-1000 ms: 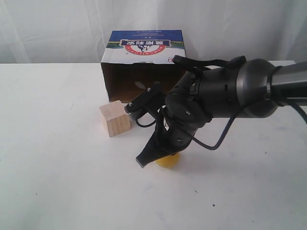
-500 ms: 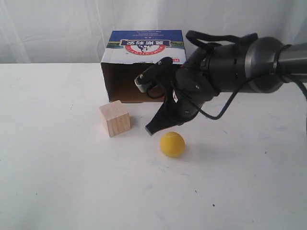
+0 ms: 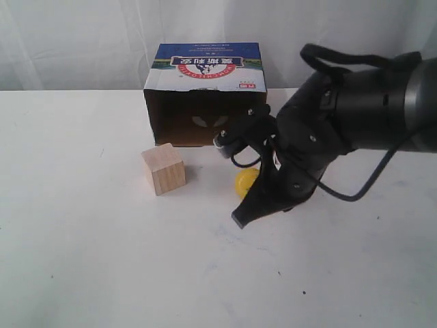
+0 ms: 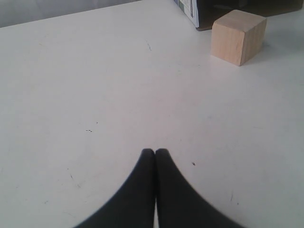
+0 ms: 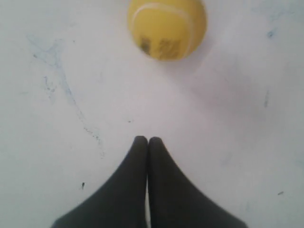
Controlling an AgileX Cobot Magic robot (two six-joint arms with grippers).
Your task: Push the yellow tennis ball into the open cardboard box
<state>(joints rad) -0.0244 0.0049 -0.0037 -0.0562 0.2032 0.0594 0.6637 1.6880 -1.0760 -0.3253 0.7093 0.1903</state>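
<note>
The right gripper is pointing down at the table with its fingers pressed together. The yellow ball is sitting just ahead of its tips, not touching them, between the tips and the open front of the cardboard box. The left gripper, also closed on nothing, is facing bare table, with the wooden cube well ahead of it and off to the right.

- Yellow tennis ball: mustard-yellow with a pale seam and a dark printed patch, lying just in front of the box's opening, not inside.
- Open cardboard box: brown, upright, blue-and-white printed top, 1 dark open side facing the ball.
</note>
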